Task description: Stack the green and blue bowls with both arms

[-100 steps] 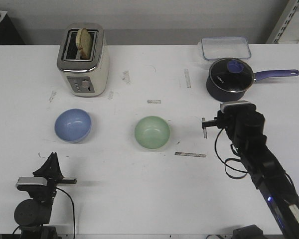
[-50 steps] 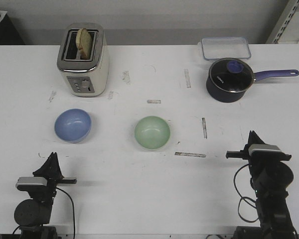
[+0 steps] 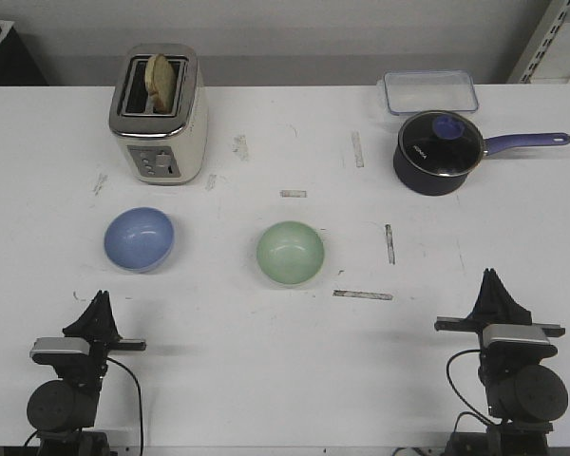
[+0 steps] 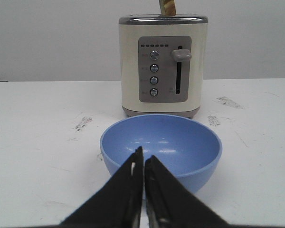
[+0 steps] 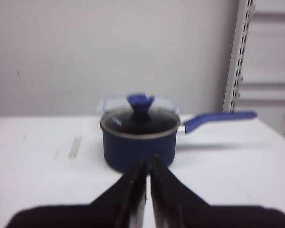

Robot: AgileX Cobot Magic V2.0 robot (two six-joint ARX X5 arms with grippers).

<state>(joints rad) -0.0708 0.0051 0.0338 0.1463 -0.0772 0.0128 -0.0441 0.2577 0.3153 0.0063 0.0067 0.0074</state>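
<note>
Flanking the bowls: toaster (image 3: 158,112), saucepan (image 3: 439,152) (lidded), container (image 3: 429,92).

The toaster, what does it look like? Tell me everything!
The cream-coloured toaster with a shiny silver top stands upright at the back left of the white table, behind the light blue round bowl and not touching it. A slice of browned bread sticks up from one slot. Its front panel has four round buttons and a slider lever.
</note>
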